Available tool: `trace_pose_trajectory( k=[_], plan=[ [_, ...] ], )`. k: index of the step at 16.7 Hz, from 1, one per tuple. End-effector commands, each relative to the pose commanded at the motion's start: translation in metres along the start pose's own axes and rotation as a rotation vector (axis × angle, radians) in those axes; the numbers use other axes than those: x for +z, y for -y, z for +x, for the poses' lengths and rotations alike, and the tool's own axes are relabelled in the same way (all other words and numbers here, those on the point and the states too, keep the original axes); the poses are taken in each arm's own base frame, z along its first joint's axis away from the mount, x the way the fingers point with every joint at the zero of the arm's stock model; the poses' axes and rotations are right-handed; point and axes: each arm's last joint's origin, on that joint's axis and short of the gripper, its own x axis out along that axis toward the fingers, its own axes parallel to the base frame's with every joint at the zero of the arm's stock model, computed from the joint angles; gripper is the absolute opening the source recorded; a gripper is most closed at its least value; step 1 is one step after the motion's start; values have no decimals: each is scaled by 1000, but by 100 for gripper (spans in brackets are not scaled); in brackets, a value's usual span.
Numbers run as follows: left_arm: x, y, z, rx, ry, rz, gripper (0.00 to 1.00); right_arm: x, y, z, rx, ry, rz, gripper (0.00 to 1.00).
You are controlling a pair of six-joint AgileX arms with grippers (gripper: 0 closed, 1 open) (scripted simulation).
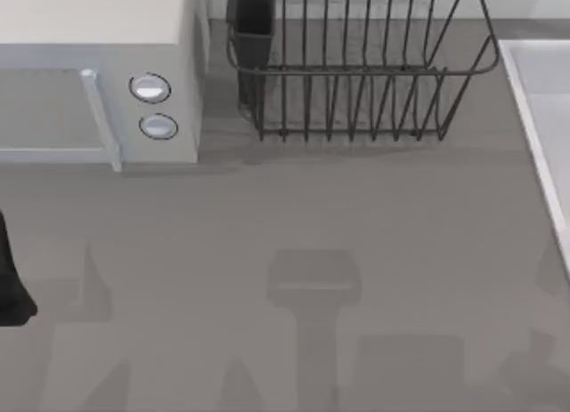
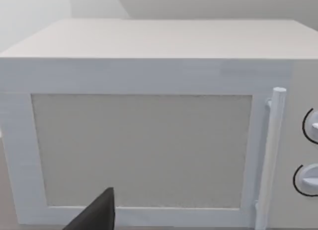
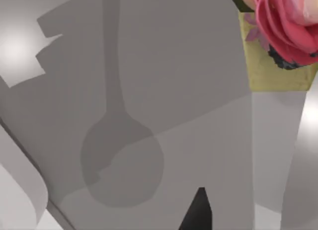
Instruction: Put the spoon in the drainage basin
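A grey spoon point(image 3: 120, 158) lies flat on a pale grey surface in the right wrist view, handle pointing away from a dark tip of my right gripper point(image 3: 198, 212), which sits just beside its bowl. The drainage basin point(image 1: 552, 83) shows its light rim at the table's right edge in the top view. A dark part of my left arm point(image 1: 12, 278) sits at the table's left edge. In the left wrist view a dark tip of my left gripper point(image 2: 97, 215) hangs in front of the microwave door.
A white microwave point(image 1: 98, 83) stands at the back left, its door and handle point(image 2: 271, 155) facing my left gripper. A dark wire dish rack point(image 1: 356, 69) stands at the back centre. A yellow pot with a pink flower point(image 3: 280, 36) stands near the spoon.
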Motion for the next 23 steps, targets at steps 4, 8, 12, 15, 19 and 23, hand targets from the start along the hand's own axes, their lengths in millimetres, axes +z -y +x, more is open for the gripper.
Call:
trace_pose_trajectory(
  k=[4,8,12,15,19,23],
  plan=[
    [0,0,0,0,0,0,100,16,45,-17,49,-21,4,0],
    [0,0,0,0,0,0,100,43,116,-36,66,-29,-3,0],
    [0,0,0,0,0,0,100,73,189,-44,30,-16,-13,0],
    [0,0,0,0,0,0,100,92,230,-36,-3,-4,-17,0],
    [0,0,0,0,0,0,100,107,260,-12,-22,4,-14,0],
    [0,0,0,0,0,0,100,114,271,10,-23,4,-7,0]
  ],
)
